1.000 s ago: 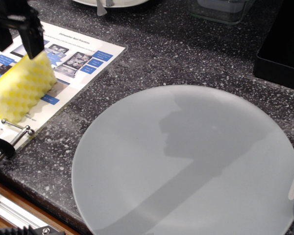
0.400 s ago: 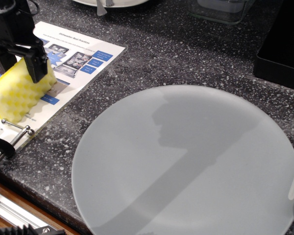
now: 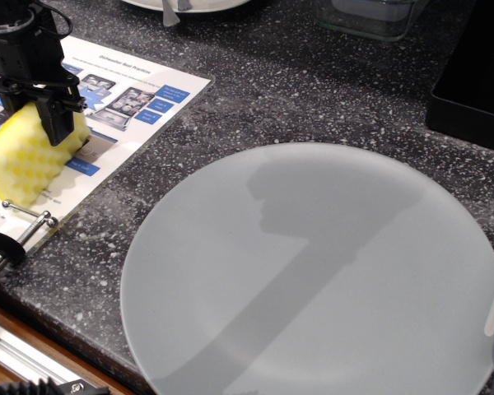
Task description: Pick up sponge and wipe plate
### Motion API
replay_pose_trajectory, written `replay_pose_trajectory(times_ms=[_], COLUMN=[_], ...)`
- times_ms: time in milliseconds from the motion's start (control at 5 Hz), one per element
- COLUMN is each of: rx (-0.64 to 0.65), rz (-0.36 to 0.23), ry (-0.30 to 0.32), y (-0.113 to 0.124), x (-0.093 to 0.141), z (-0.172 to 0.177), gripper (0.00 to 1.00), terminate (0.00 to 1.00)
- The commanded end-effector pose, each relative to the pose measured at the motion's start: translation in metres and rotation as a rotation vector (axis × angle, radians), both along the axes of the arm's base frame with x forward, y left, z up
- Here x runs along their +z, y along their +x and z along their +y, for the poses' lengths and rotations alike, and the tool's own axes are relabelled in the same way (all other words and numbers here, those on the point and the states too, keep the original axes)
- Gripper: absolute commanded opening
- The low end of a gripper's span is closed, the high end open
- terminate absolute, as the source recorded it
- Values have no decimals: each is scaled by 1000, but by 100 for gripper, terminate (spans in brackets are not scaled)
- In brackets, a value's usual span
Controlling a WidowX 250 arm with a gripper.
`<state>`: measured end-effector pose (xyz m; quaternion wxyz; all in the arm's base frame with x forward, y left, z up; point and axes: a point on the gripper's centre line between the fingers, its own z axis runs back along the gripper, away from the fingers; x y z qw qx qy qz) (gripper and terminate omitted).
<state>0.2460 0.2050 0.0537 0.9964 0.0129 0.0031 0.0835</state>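
Over the last second the claw (image 3: pixel 34 115) has been lowered onto the sponge (image 3: pixel 29 156), w/ the black finger (image 3: pixel 56 115) now seen well down the sponge's upper right face, where a second ago it sat only at the top corner. The sponge itself has hardly shifted; it is tilted on the printed leaflet (image 3: pixel 128 99), well left of the plate (image 3: pixel 313 271), and is not touching it. A second finger is partly hidden behind the foam, so the sponge appears to be straddled, but whether it is being squeezed cannot be told from this view; no denting of the foam is visible. The arm's shadow on the plate has slid toward the plate's left side, consistent w/ the descent. This is judged to be the end of the approach, approx. the moment before a grip is closed, so the pick-up is not yet done and no wiping has been started. The plate lies flat on the speckled dark worktop (image 3: pixel 313 90) nearer the camera than the leaflet. A metal clamp bar (image 3: pixel 29 212) lies just below the sponge and could be snagged if the sponge is dragged low toward the plate; a lift first is probably needed.
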Motion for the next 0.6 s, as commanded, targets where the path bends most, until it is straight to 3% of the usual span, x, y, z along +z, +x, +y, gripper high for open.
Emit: replay_pose_trajectory(times_ms=[0, 200, 400], rx=[-2, -20, -66], rz=[-99, -139, -183], ry=[-50, -82, -76], y=[27, 45, 45], x=[39, 56, 61], z=[-45, -90, -126], gripper=[0, 0, 0], terminate=[0, 0, 0])
